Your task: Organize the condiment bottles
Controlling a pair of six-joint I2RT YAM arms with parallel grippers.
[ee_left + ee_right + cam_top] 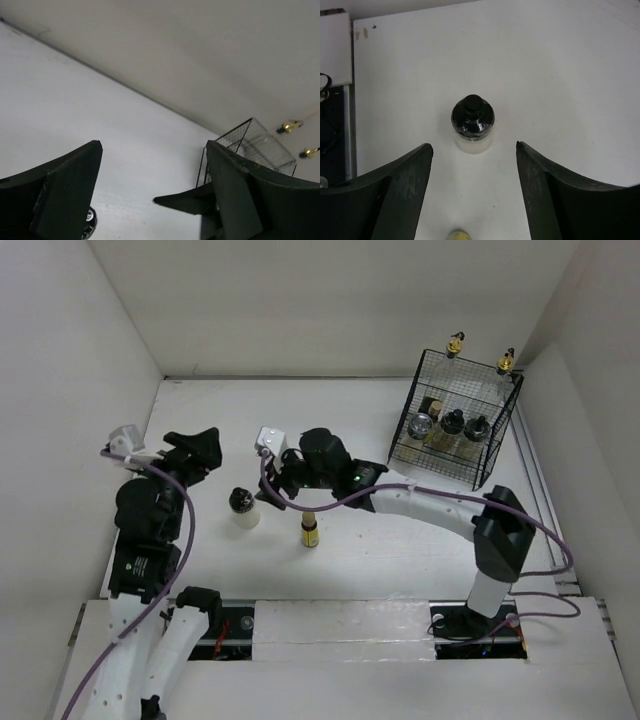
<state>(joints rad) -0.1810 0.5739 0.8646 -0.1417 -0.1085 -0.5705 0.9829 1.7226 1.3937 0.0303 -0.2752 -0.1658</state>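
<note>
Right arm stretched leftward, gripper [472, 149] (jaws apart) seemingly above shaker [472, 117].

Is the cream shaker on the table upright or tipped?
Upright: the cream shaker stands on its base on the table, dark lid on top.

White table [330, 420], surface plain. Standing directly on it, left of centre: one cream shaker [243, 508], dark lid, upright. Near it to the right, apart: one small yellow-labelled bottle [310, 532], tan cap, upright. A black wire basket [408, 412] occupies the far right corner.
</note>
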